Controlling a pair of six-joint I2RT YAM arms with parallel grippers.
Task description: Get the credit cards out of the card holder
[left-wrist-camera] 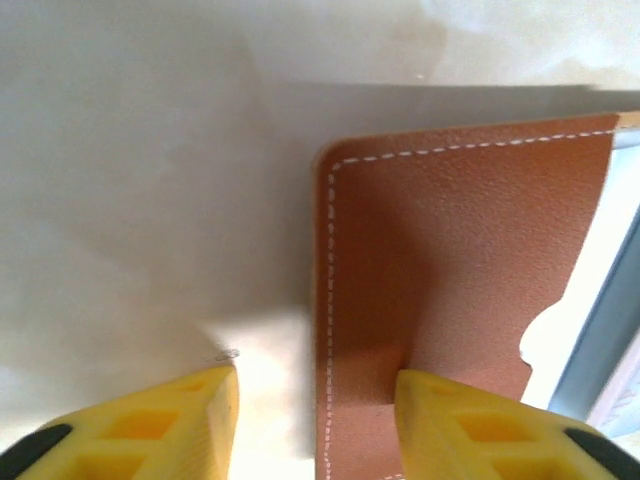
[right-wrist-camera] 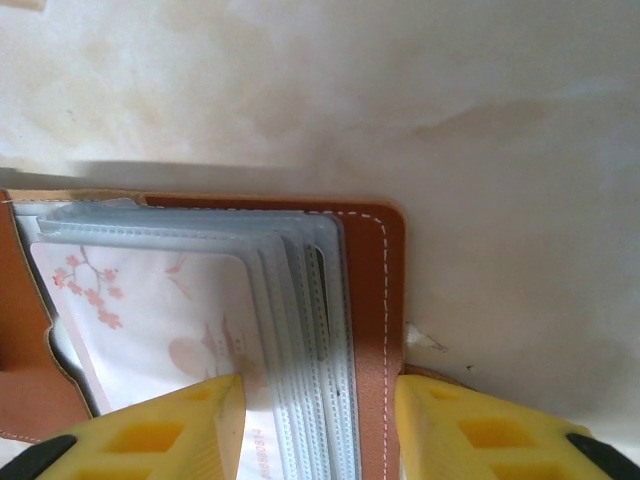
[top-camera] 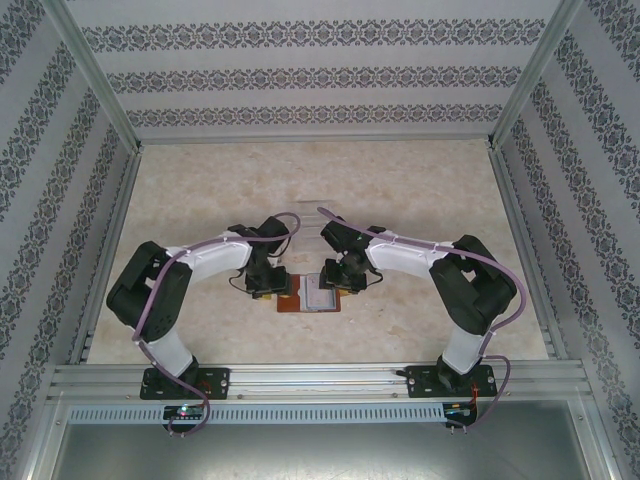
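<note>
Counter [top-camera: 320, 180]: pale, marbled, with both arms reaching in toward its near middle. The card holder [top-camera: 311, 297] lay open and flat there, between the two hands.

Left hand [left-wrist-camera: 318, 385]: fingers apart, gripping nothing. It was set low over the holder's left flap, one finger over the brown leather and the other over bare counter, so the stitched edge ran between them.

Right hand [right-wrist-camera: 320, 390]: fingers also apart with nothing pinched. They straddled the stack of clear sleeves [right-wrist-camera: 310, 330] and the holder's right edge.

One of the credit cards [right-wrist-camera: 170, 320], white with pink blossom print, sat inside the top sleeve. Any others in the sleeves below could not be made out.

Step judged: early, positioning for the first pull, with no card out yet.

The next move likely calls for the left hand to press or pin the flap so the holder doesn't slide. The right hand would need to reach a card edge at a sleeve mouth and pinch only that card, not the whole sleeve stack, then draw it out along the pocket. The thin card and slippery plastic make a missed grip likely.
</note>
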